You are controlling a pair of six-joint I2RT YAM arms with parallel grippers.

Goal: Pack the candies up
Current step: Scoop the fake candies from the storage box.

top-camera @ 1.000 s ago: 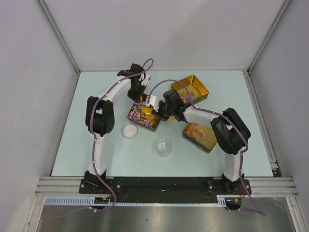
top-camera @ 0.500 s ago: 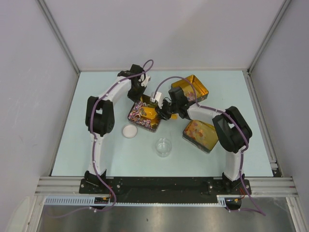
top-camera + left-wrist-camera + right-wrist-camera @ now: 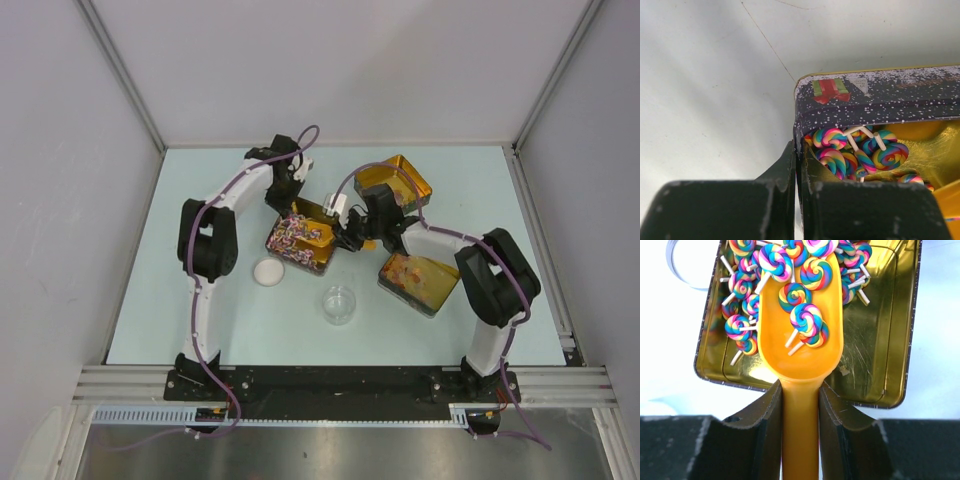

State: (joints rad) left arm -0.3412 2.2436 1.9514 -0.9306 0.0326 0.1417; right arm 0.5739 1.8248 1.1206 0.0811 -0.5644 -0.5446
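While the left gripper (image 3: 796,167) stood clamped on a wall of the gold tin (image 3: 880,95), the right gripper (image 3: 800,400) gripped the orange scoop (image 3: 807,362) by its handle. Swirled lollipop candies (image 3: 805,320) lay in the scoop's bowl and heaped in the tin beneath it, on the pale table (image 3: 710,75).

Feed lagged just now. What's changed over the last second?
The right gripper, shut on the orange scoop, drew back rightward across the candy tin, with candies in its bowl. The left gripper stayed clamped on the tin's wall. The tin, white lid and clear cup did not move.
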